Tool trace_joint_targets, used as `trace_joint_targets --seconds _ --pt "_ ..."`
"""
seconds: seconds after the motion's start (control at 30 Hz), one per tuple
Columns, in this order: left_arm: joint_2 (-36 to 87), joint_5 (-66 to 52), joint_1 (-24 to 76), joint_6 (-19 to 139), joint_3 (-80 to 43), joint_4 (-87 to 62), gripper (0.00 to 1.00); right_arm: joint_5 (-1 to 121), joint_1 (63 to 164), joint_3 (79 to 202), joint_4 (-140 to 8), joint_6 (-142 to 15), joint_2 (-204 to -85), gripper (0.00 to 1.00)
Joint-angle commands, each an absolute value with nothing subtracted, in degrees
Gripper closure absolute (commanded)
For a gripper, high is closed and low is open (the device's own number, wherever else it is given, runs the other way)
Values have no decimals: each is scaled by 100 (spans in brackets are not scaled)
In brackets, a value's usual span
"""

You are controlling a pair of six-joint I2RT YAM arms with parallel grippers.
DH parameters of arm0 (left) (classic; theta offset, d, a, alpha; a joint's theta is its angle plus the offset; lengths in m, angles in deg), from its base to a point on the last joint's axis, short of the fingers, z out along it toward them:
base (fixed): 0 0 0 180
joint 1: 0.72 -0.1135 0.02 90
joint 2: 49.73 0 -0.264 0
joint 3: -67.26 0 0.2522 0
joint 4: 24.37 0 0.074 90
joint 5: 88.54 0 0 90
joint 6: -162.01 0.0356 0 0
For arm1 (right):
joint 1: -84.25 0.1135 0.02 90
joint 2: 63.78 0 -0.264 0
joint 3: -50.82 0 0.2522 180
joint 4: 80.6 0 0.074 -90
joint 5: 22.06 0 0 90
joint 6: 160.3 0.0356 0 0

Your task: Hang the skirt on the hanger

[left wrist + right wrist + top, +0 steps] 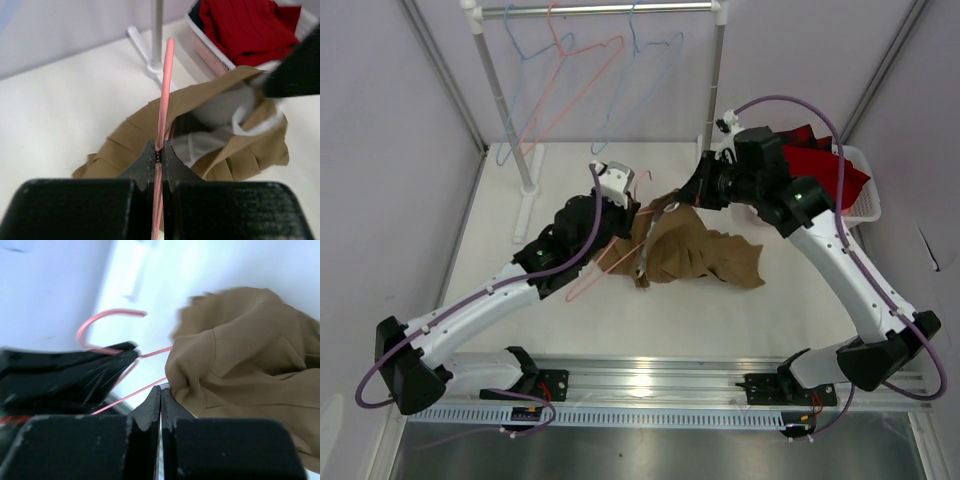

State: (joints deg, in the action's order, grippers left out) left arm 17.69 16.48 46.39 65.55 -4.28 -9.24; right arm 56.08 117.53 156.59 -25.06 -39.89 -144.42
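The salmon-pink wire hanger [590,280] is held well above the table, partly inside the tan-brown skirt [705,255]. My left gripper [632,208] is shut on the hanger's wire near the neck; the left wrist view shows the wire [165,90] clamped at the gripper [161,151]. My right gripper [688,195] is shut on the skirt's waist edge and holds it raised beside the left gripper. In the right wrist view the gripper [161,390] pinches a bit of pale lining, with the skirt [240,365] to the right and the hanger's hook [107,315] to the left. The skirt's pale lining [220,112] gapes open.
A white basket [868,205] with a red garment [820,165] stands at the back right, close to my right arm. A clothes rail [600,10] at the back carries light blue hangers [645,80] and another pink hanger [585,75]. Its post base [525,195] stands at the left.
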Motion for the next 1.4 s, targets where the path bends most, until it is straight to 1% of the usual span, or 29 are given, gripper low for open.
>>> trace_joint_targets --seconds 0.0,0.07,0.17,0.27,0.33,0.37,0.4,0.47,0.5,0.57,0.63,0.77,0.8,0.9,0.93,1.1,1.2,1.37 --pt "1399 2290 4595 6726 -1126 -218 100 4316 11852 16537 -2694 -3445 -14174 100" --pt "1294 2473 4595 6805 -1529 159 100 3957 11879 17072 -2711 -3295 -14218 100" --pt "1171 2676 4595 6964 -1856 573 100 3797 11950 17653 -2616 -3172 -14279 100" --pt "986 2809 4595 7026 -2164 845 100 3832 11836 17604 -2474 -3312 -14210 100" --pt "986 2747 4595 7026 -2349 1004 100 3464 11328 16588 -2936 -3138 -14026 100" --pt "1003 2712 4595 7026 -2367 1152 100 3315 11134 16070 -3166 -3102 -13711 100" --pt "1038 2668 4595 7017 -2367 1171 100 3235 10958 15055 -3325 -3110 -13560 100" --pt "1065 2493 4560 6903 -2122 1163 100 3094 10344 14083 -3562 -3241 -13218 100" --pt "1109 2205 4499 6798 -2043 1145 100 3085 10150 13226 -3642 -3294 -13155 100" --pt "1170 1949 4463 6552 -1586 927 100 3312 9903 12613 -3643 -3679 -13093 100" --pt "1319 1668 4376 6253 -1060 724 100 3820 9911 11962 -3608 -3892 -13154 100" --pt "1557 929 4156 5717 -163 -13 100 3972 9945 11179 -3985 -4051 -13251 100" --pt "1583 841 4147 5620 -65 -285 100 3972 9946 11108 -4020 -4094 -13277 100" --pt "1663 525 4147 5567 102 -480 100 4112 9937 11072 -3960 -4226 -13348 100" --pt "1593 428 4147 5549 181 -794 100 4165 9928 11125 -3890 -4252 -13400 100" --pt "750 -424 4164 5645 936 -1929 100 4692 9884 11345 -3556 -4323 -13637 100" --pt "600 -794 4217 5794 920 -1975 100 4894 9867 11538 -3415 -4323 -13761 100" --pt "459 -1155 4331 6023 815 -1502 100 5000 9867 11793 -3265 -4402 -13778 100"
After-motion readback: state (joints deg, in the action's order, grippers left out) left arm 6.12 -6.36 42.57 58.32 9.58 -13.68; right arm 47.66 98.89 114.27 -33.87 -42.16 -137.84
